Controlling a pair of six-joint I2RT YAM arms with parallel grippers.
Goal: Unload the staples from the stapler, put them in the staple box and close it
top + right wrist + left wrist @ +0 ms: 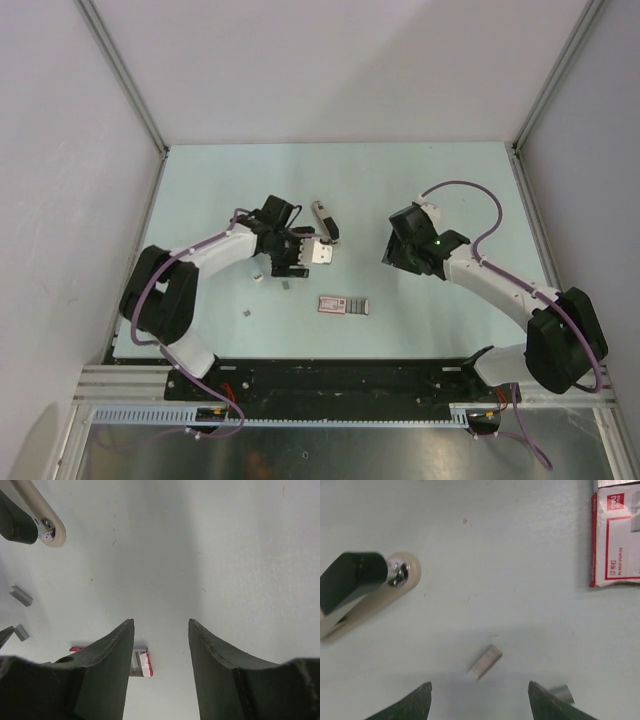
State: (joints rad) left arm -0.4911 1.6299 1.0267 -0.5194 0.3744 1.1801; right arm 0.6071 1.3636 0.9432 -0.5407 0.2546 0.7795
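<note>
Both spread, empty: left claw (480, 685) over staples (485, 661) beside stapler (370, 587); right claw (161, 622) over table (240, 555).

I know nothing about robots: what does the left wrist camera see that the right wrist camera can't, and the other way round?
Only the left wrist view shows both fingers of the left gripper, open, and the print on the red and white cardboard box. Only the right wrist view shows the right gripper, open and empty, half hiding that box. Both show the riveted end of the beige and black stapler, the box, and small grey metal staple strips lying loose.
</note>
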